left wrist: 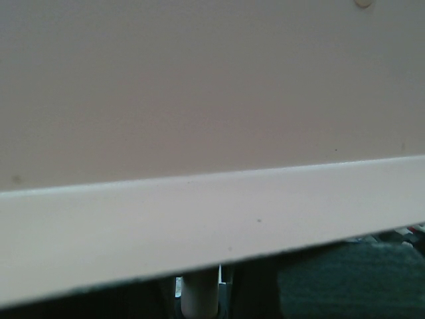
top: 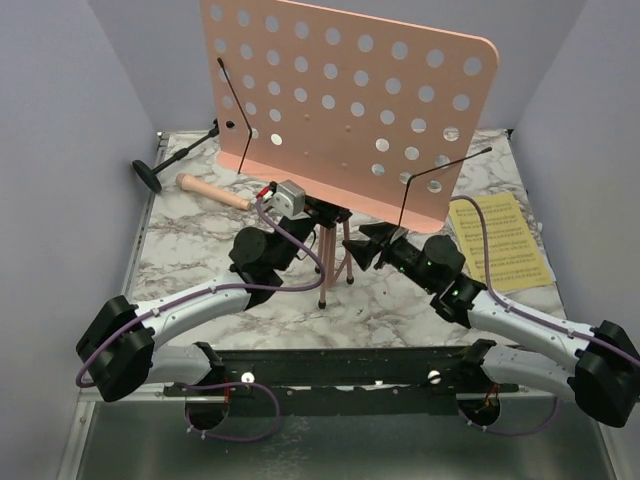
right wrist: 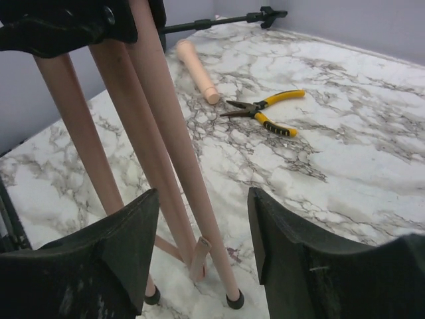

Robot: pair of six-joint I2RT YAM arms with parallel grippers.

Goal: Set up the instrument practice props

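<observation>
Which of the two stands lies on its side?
The black mic stand, far left: it lies tipped over, while the pink music stand is upright on its tripod legs.

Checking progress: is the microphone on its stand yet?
No, the microphone lies flat on the table beside the mic stand.

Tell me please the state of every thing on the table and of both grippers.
music stand, upright on its tripod
mic stand, lying on its side
microphone, lying flat
music sheets, lying flat
pliers, lying flat, handles apart
right gripper, open
left gripper, cannot tell
</observation>
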